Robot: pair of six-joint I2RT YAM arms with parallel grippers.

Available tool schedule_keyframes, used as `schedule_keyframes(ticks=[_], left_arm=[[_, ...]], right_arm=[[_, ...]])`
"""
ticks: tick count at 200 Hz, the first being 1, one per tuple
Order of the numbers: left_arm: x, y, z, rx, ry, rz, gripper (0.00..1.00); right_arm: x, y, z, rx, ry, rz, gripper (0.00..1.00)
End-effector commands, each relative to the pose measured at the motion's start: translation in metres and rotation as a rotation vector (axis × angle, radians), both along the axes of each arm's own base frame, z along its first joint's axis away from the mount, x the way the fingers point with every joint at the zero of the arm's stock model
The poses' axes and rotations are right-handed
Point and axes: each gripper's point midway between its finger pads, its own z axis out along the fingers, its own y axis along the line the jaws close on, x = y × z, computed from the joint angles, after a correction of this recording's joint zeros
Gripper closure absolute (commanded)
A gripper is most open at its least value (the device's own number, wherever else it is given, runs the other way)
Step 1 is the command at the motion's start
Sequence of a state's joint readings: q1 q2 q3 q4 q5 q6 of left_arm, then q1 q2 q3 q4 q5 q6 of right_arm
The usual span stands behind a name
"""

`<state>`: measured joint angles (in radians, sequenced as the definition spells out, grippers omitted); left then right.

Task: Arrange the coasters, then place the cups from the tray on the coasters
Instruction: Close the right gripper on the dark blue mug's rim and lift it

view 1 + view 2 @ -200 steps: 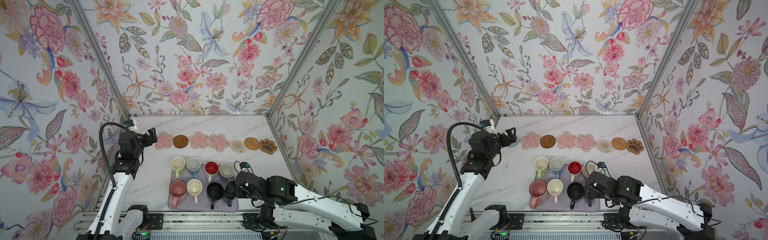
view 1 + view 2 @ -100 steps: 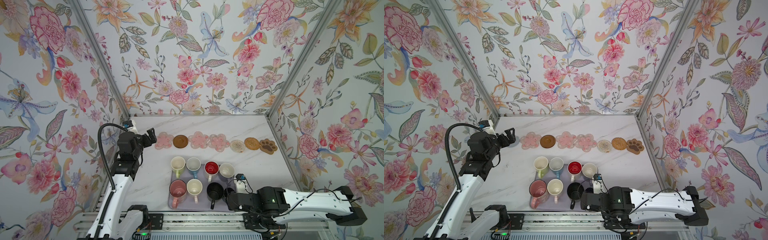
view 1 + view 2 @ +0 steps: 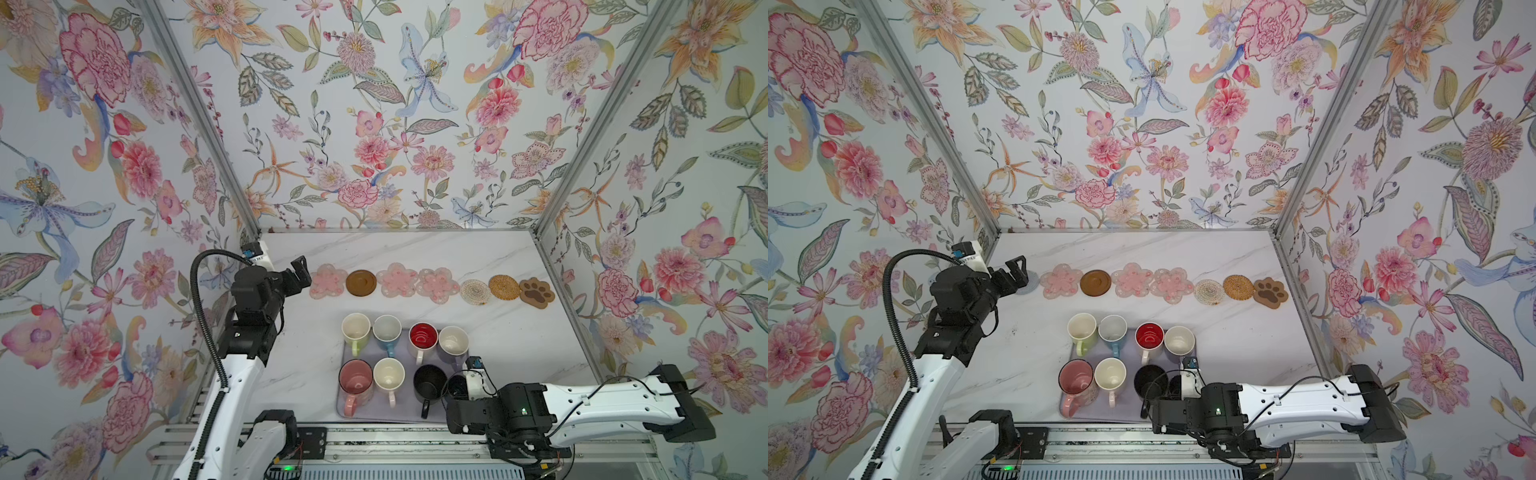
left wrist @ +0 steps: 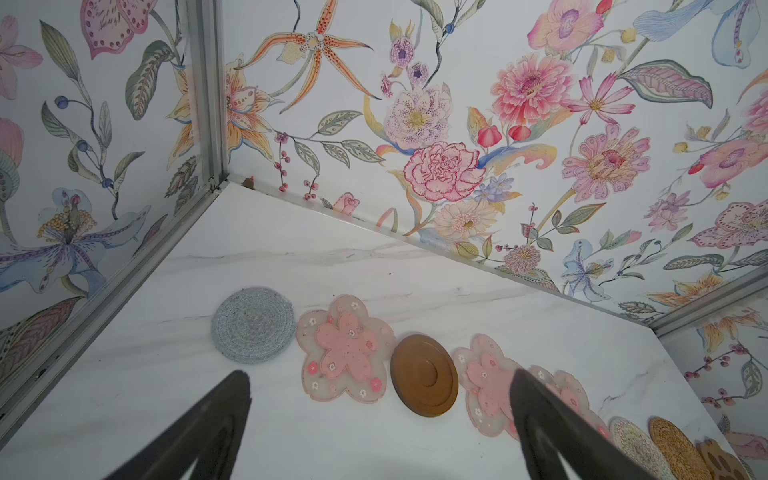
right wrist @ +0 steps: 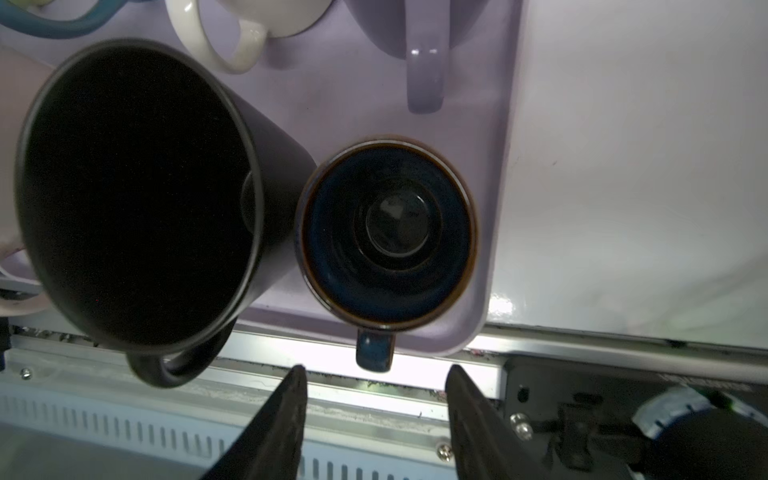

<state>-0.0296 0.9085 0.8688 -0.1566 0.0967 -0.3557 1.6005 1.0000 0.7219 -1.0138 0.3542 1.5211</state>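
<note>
**Floral walls, marble worktop: right hand open at the navy cup's handle**

Flowered wallpaper closes in a white marbled worktop [image 3: 415, 249] on three sides. Across its far part the coasters lie flat in one row, each close beside the next. From the left end they are a grey round [image 4: 253, 324], a first pink flower [image 3: 328, 281], a brown disc [image 3: 361, 283], a second pink flower [image 3: 397, 279], a third pink flower [image 3: 437, 284], a pale woven round [image 3: 475, 292], a tan woven round [image 3: 504, 287] and a brown paw [image 3: 537, 292].

At the near edge the lavender tray [image 5: 340, 99] carries all eight cups upright in two rows of four. The back row holds the lime-green cup [image 3: 355, 330], blue cup [image 3: 387, 330], red-lined white cup [image 3: 423, 336] and lavender cup [image 3: 453, 340]. The front row holds the pink cup [image 3: 355, 376], cream cup [image 3: 388, 374], black cup [image 3: 430, 380] and navy cup [image 5: 388, 232], which stands in the tray's right front corner.

The right hand [image 5: 376, 372] sits low at the tray's near edge, aimed at the navy cup. Its two fingers stand apart, one tip on each side of the end of the cup's handle, with a gap on both sides. It grips nothing. The navy cup stands just beside the black cup; whether they touch cannot be told.

The left hand [image 3: 301, 272] hangs above the left end of the coaster row, spread wide and empty. The grey round and the first pink flower lie just ahead of its fingers.
</note>
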Motion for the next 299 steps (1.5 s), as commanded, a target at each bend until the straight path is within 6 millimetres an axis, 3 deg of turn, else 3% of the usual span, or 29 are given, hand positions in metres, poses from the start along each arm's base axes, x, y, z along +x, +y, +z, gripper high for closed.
schedule_keyframes(ticks=[1,109,194,225,254,299], left_arm=[[-0.002,0.001,-0.004,0.008,0.009,0.004,0.01],[-0.002,-0.001,-0.006,0.007,0.017,-0.005,0.01],[-0.002,-0.001,-0.007,0.006,0.020,-0.008,0.01],[-0.002,-0.001,-0.007,0.007,0.021,-0.008,0.01],[-0.003,-0.001,-0.006,0.004,0.020,-0.007,0.01],[-0.003,-0.001,-0.006,0.001,0.016,-0.006,0.01]], right_arm=[[0.005,-0.006,-0.009,-0.023,-0.029,-0.035,0.48],[0.017,-0.005,-0.018,-0.102,-0.048,0.002,0.72],[0.017,-0.002,-0.027,-0.152,-0.036,0.031,0.79],[0.015,0.003,-0.022,-0.134,-0.033,0.050,0.93],[0.017,-0.009,-0.012,-0.159,-0.040,0.036,1.00],[0.031,-0.029,0.016,-0.146,-0.088,-0.024,1.00]])
